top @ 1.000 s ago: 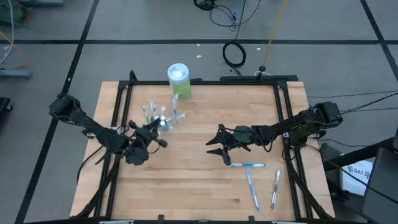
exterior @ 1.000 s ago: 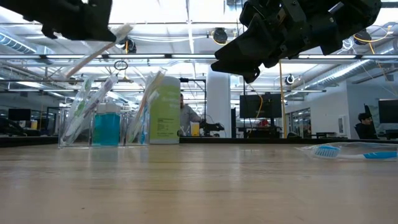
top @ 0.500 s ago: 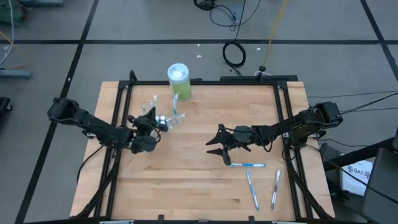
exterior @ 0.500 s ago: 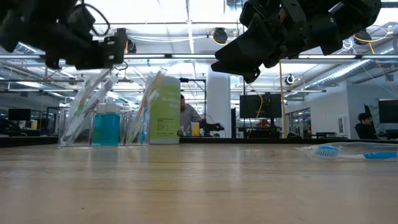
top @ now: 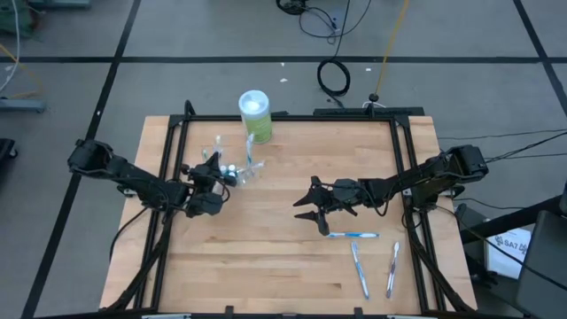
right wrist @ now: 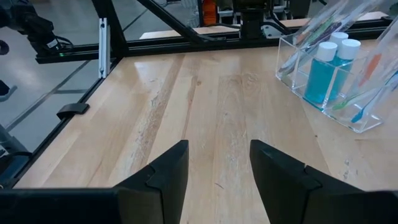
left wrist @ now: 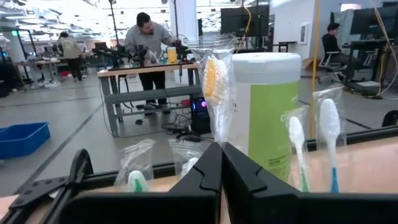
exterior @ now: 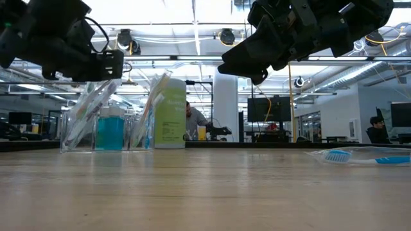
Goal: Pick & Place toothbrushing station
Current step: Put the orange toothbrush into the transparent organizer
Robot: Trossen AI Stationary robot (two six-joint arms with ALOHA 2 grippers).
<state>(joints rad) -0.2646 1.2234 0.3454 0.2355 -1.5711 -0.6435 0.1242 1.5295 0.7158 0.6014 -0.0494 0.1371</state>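
Two-armed, working over a wooden desk (top: 266, 257).

Hovering with the left gripper (top: 215, 180) at the back left of the desk, just beside the clear cup (top: 232, 168) and above its rim. Keeping those jaws drawn together, with only a thin slit between them in the left wrist view. Facing a wrapped toothbrush (left wrist: 212, 81) that is standing up just past the fingertips (left wrist: 205, 177); cannot tell whether pinching its wrapper or merely touching it.

Holding, inside the clear cup (right wrist: 336, 74), several toothbrushes (right wrist: 367, 93) leaning at a slant and blue tubes (right wrist: 323, 62) with white caps standing upright. Standing the whole station near the desk's back edge, just in front of a taller green container (top: 255, 115) with a white lid.

Hanging with the right gripper (top: 306, 206) over the middle of the desk, well apart from the cup and clear of the wood. Holding those jaws partly open, with nothing between them.

Leaving three loose toothbrushes on the near right part of the desk: one (top: 353, 235) lying crosswise just beside the right gripper, two more (top: 359, 270) (top: 392, 268) lying lengthwise nearer the front edge, side by side but not touching.
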